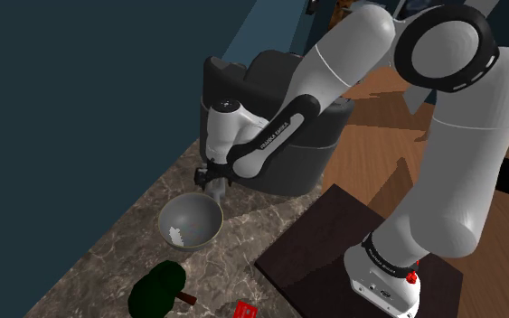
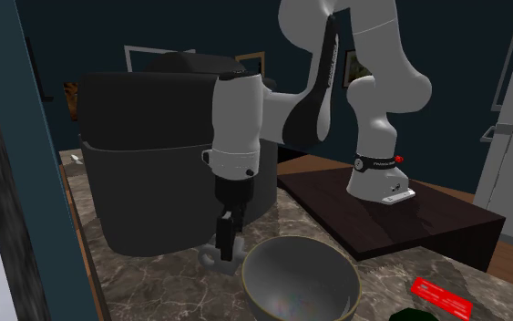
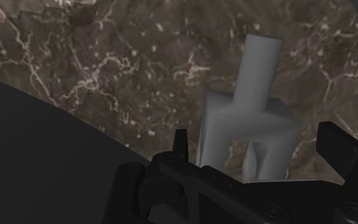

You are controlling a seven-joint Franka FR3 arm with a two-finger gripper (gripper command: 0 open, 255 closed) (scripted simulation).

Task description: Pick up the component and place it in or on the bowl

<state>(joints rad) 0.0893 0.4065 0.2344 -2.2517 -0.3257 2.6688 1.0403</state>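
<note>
Brown veined marble forms the countertop [image 1: 108, 257], set against dark blue walls. On it sits a grey bowl [image 1: 176, 215], round and open-topped. In the shoulder view a small pale patch shows low on the bowl's inner wall; whether that is a thing or a glint cannot be told. In the second exterior view the inside of the bowl reads as smooth grey with a faint sheen.

Behind the bowl stands a bulky dark grey bin [image 2: 145, 155] with a rounded top, and its inside cannot be seen. On the bowl's other side, toward the shoulder view's lower edge, lies a dark green object [image 1: 157, 287]. A small flat red item [image 1: 242, 311] lies just beyond that. The arm's dark box stand [image 1: 329, 248] sits near the bowl, on the shoulder view's right.

The grey component [image 3: 247, 127] rests on the marble just beside the bowl's rim, between the bowl and the bin. It has a blocky body with a straight stem. The gripper [image 2: 227, 230] hangs low over it. In the wrist view the black fingers [image 3: 181, 141] stand apart on either side of the body, with marble showing in the gaps, so nothing is clasped.
</note>
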